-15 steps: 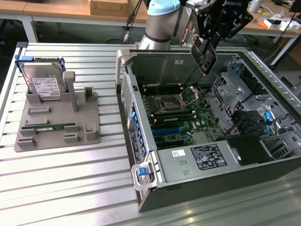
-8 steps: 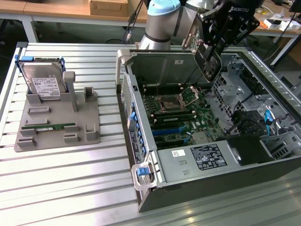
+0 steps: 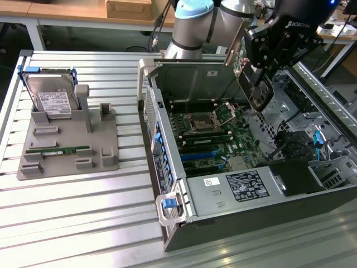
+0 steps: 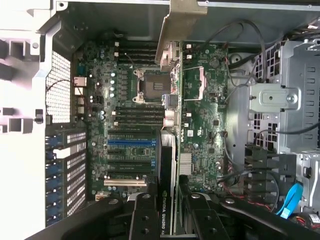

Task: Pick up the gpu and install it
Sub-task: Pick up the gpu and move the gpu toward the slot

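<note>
1. Nearest, by the near edge of the slatted table (image 3: 83,223), the open computer case (image 3: 173,223) lies on its side. Its panel is off and a blue latch (image 3: 169,204) sits at its near corner. That leaves the boards facing upward, reachable from above.
2. Toward the exterior view's left edge of the table sits a grey fixture tray (image 3: 67,167). A memory stick (image 3: 58,150) lies in a groove on it, and a hard drive (image 3: 53,100) stands propped at its far corner. The holders seem meant to keep each part in a known pose for picking.
3. Inside the case, the motherboard (image 3: 212,139) lies flat. Its blue expansion slots (image 3: 198,156) are nearer and the CPU socket (image 3: 201,123) is beyond them.
4. Above the far part of the case hangs the gpu (image 3: 255,95), clenched in the gripper (image 3: 262,70) and tilted. Its silver bracket (image 3: 235,47) points up toward the case's rear wall. It appears clear of the board, not seated.
5. From the wrist, the gpu (image 4: 166,165) shows edge-on between the two black fingers (image 4: 145,215) of the gripper (image 4: 167,210), over the slot area. Gripping it across its flat faces likely keeps the connector edge free to meet a slot.
6. Farthest, the arm (image 3: 192,28) rises behind the case's rear wall and reaches over it.
</note>
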`<state>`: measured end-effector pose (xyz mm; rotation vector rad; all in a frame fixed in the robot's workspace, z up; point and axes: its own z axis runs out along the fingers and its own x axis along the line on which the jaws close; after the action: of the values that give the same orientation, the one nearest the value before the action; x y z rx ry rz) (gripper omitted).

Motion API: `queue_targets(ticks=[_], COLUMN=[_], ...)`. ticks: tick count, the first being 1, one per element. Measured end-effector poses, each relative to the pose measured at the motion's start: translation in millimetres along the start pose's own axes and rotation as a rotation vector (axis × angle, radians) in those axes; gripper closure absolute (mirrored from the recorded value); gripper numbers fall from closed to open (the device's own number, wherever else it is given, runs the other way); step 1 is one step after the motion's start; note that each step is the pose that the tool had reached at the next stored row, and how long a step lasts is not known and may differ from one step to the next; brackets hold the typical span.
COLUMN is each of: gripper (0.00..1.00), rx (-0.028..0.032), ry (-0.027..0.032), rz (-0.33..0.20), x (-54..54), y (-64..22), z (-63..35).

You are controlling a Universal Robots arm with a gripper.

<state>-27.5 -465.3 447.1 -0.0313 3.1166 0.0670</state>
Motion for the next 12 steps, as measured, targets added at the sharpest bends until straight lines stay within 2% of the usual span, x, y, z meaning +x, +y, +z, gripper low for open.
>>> queue_targets(ticks=[1,3,12], gripper=[0.73,0.73,0.73], rx=[0.0001,0.0001,0.0000], ry=[0.0000,0.0000,0.0002], rz=[0.000,0.000,-0.004], x=[0.0,0.0,-0.1], y=[-5.9,-9.7,-9.8], z=[-0.3,-0.5,-0.5])
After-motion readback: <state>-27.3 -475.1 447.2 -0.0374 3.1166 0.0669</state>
